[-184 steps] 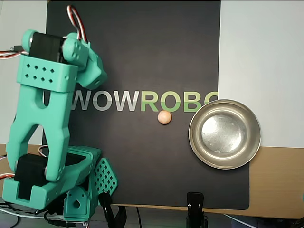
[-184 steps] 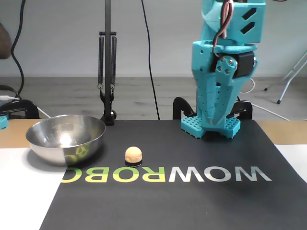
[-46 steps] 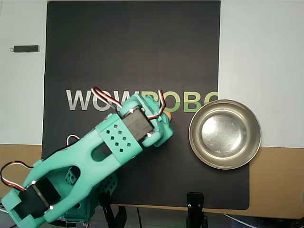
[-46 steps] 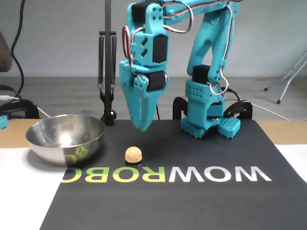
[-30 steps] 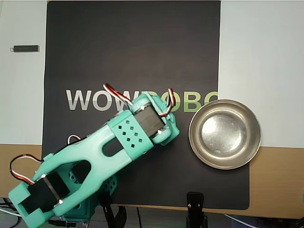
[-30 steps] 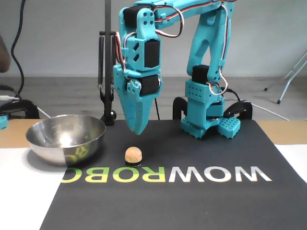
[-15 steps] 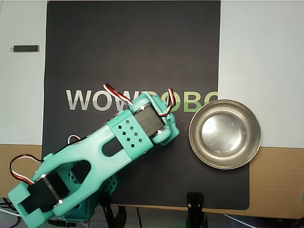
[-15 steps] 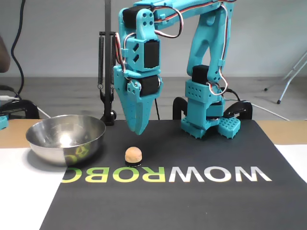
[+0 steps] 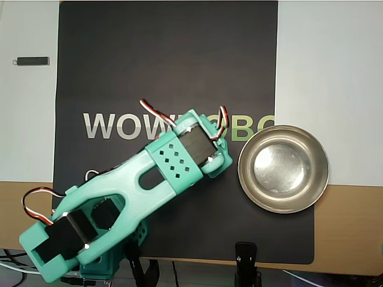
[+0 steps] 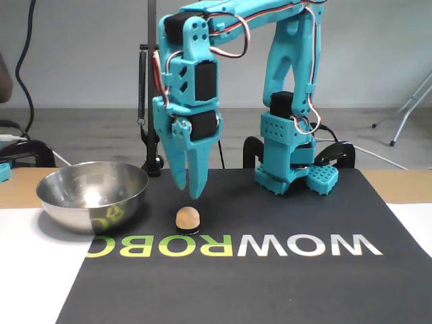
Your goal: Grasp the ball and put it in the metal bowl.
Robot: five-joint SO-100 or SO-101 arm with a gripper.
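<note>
gripper (image 10: pixel 187 191) slightly parted, seemingly above ball (image 10: pixel 187 219); metal bowl (image 10: pixel 92 194) apart

I see a black rectangular mat (image 9: pixel 167 66) printed with grey-and-green WOWROBO lettering (image 10: pixel 297 245), a small dark bar (image 9: pixel 32 61) on the white surface, and black clamps (image 9: pixel 246 263) at the edge.

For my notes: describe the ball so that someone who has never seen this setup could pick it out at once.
In the fixed view, find the black mat printed with large WOWROBO letters. The ball sits on the mat at the lettering's edge, right of the metal bowl and just below the turquoise gripper. It is the only small, matte, peach-orange sphere, far smaller than the shiny bowl.
</note>
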